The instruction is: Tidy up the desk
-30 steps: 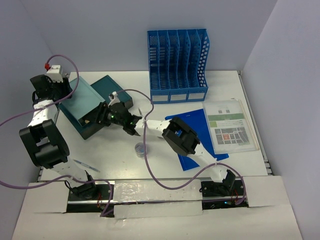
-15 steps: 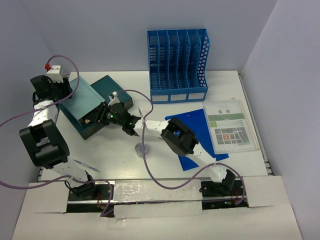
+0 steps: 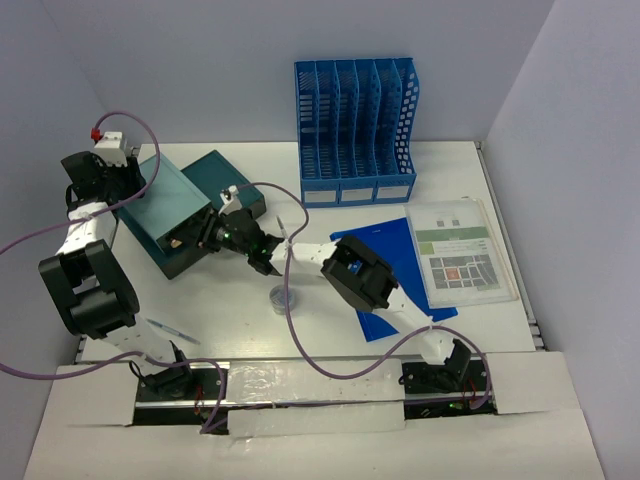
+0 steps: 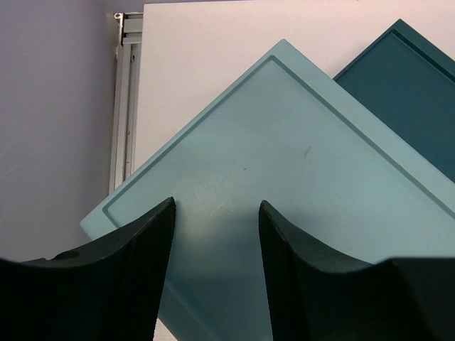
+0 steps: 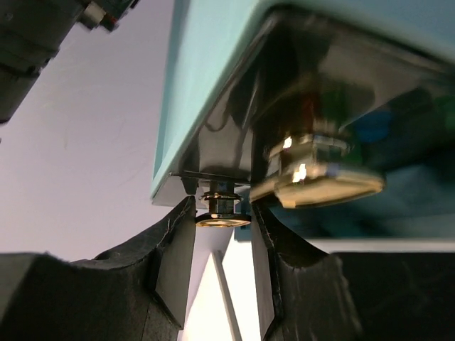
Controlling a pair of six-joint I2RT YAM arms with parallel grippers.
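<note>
Teal box (image 3: 172, 260) sits on the desk (image 3: 230, 305), whose white top spreads out to the box's right. Pale lid (image 4: 284, 177) on; contents hidden. My left gripper (image 4: 217, 241) hangs over the lid, fingers apart, grasping nothing. My right gripper (image 5: 222, 249) is at the box's near face, fingers clamped on a brass knob (image 5: 222, 213). Blue file rack (image 3: 355, 120) right of the box.

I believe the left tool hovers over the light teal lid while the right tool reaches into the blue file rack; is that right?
Not quite. The left tool does hover over the light teal lid, but the right tool is at the teal box, with a small brass knob between its jaws, as the right wrist view shows.
</note>
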